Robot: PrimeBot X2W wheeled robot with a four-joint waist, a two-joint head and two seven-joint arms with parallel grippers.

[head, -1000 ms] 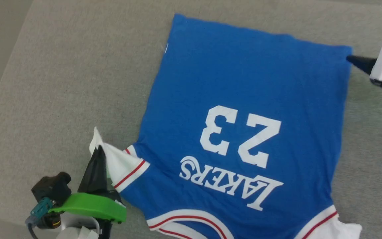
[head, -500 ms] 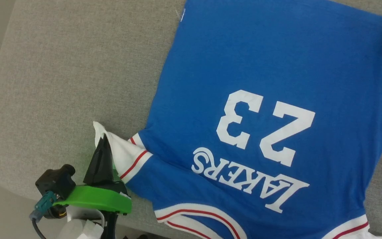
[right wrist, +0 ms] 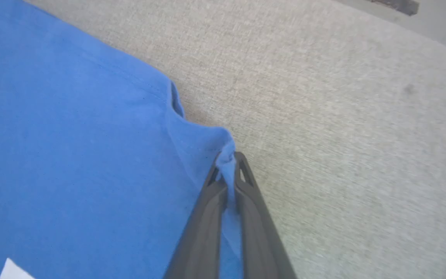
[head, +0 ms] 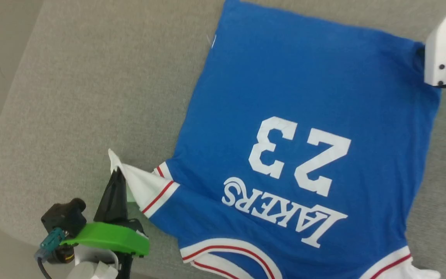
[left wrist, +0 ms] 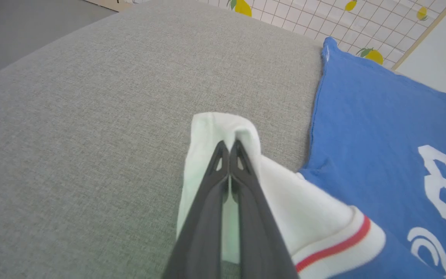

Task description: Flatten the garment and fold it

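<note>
We have the garment (head: 304, 116) lying printed side up on the grey fabric surface (head: 91, 97), mostly spread out, and it stretches between our two hands.

Our left hand (left wrist: 229, 146) has its fingers pressed together on the tip of the white sleeve (left wrist: 308, 209), pinching a small fold of cloth that stands up just past the fingertips. The sleeve's red stripe (left wrist: 335, 248) lies just to that hand's right, and the blue body runs on further right and ahead of it. Our right hand (right wrist: 229, 158) is likewise closed, nipping the blue hem corner (right wrist: 223, 145). From that hand the whole shirt lies to its left, with bare surface to its right.

The two grips sit on opposite corners. The shirt's long axis runs from the collar trim (head: 227, 252), close to us, out to the hem by the right hand. We judge the coming move turns on this diagonal: drawing the hands apart would tension the cloth. The left hand is nearer the slack, since the sleeve it holds is bunched while the hem side looks flat.

White block numerals read "23" (head: 300, 155), and nearer to us is "LAKERS" (head: 283, 211), both upside down from our head view. A small white tag (head: 213, 40) shows at the far edge, too small to read.
</note>
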